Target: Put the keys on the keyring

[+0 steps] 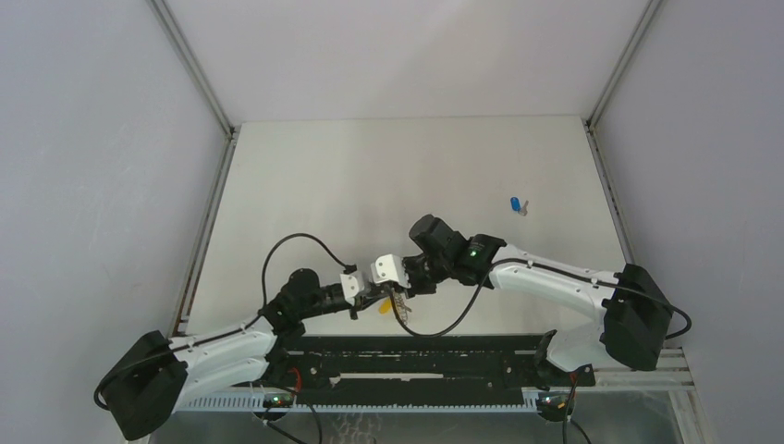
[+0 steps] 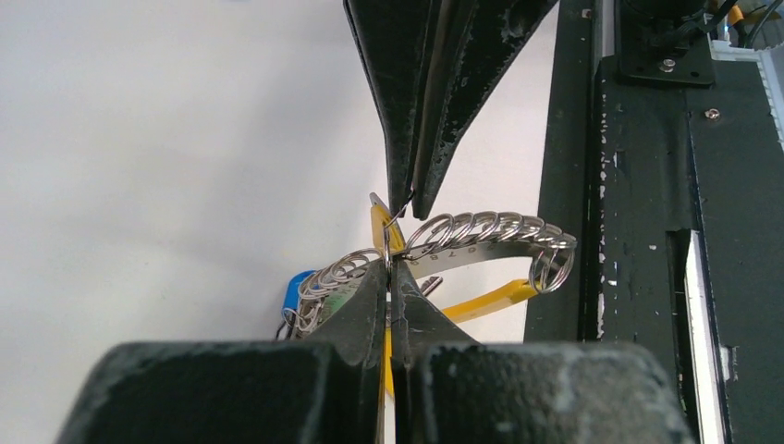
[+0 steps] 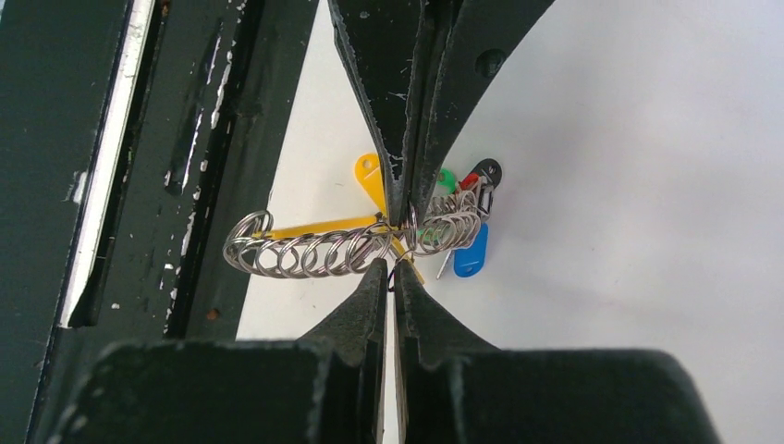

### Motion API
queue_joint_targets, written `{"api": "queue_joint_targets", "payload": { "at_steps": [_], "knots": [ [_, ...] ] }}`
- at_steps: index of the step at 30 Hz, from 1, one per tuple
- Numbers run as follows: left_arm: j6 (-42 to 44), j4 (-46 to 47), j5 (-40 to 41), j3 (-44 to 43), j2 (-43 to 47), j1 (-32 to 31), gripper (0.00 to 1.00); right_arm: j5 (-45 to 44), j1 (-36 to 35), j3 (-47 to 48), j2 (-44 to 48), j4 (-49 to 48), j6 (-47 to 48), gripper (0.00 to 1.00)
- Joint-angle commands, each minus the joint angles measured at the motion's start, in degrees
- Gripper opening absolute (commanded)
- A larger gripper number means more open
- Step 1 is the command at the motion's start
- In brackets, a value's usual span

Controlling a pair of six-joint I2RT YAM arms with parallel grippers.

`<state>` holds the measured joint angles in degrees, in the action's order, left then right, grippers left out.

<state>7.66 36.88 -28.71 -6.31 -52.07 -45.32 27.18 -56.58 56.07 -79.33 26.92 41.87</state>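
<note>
The keyring (image 2: 481, 231) is a curved metal band strung with many small silver rings, hanging just above the table between both grippers. In the right wrist view the keyring (image 3: 305, 252) carries blue (image 3: 470, 259), green, red and black tags. My left gripper (image 2: 390, 265) is shut on a thin silver wire ring, and yellow shows in the slit of its jaws. My right gripper (image 3: 394, 270) is shut tip to tip against it, pinching a thin wire ring. In the top view both grippers, left (image 1: 373, 301) and right (image 1: 398, 296), meet near the front edge. The blue key (image 1: 515, 205) lies alone at the far right.
The black base rail (image 1: 416, 356) runs along the near edge, right beside the grippers, and shows as black rail (image 2: 647, 231) and black rail (image 3: 139, 139). A black cable (image 1: 296, 242) loops over the left arm. Grey walls enclose the white table (image 1: 370, 176).
</note>
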Motion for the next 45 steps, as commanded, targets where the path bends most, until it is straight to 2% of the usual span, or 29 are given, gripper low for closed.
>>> {"api": "queue_joint_targets", "payload": {
  "at_steps": [1, 12, 22, 27, 35, 45],
  "knots": [
    [3.46, 5.18, -1.7, 0.07, 2.4, -1.21, 0.0, 6.46, -0.12, 3.14, -0.31, -3.23, 1.46, 0.0],
    [7.34, 1.32, -0.51, -0.59, 3.86, -2.94, 0.0, 9.41, 1.76, 3.16, 0.27, -3.85, 1.51, 0.0],
    [6.54, 1.32, 2.36, -0.75, 4.81, -3.68, 0.0, 9.61, 1.12, 4.22, -0.52, -3.99, 1.17, 0.0],
    [3.43, 4.01, 5.52, 0.47, 6.64, -3.68, 0.0, 6.53, -0.23, 3.02, -0.07, -4.82, 0.16, 0.0],
    [0.95, 9.0, 4.11, 2.53, 7.46, -3.63, 0.0, 4.72, 0.62, -0.73, 1.9, -10.23, -1.77, 0.0],
    [-3.55, 18.12, 3.46, 5.66, 8.18, -2.01, 0.0, 9.99, 3.69, -5.71, 3.42, -16.99, -5.71, 0.0]
  ]
}}
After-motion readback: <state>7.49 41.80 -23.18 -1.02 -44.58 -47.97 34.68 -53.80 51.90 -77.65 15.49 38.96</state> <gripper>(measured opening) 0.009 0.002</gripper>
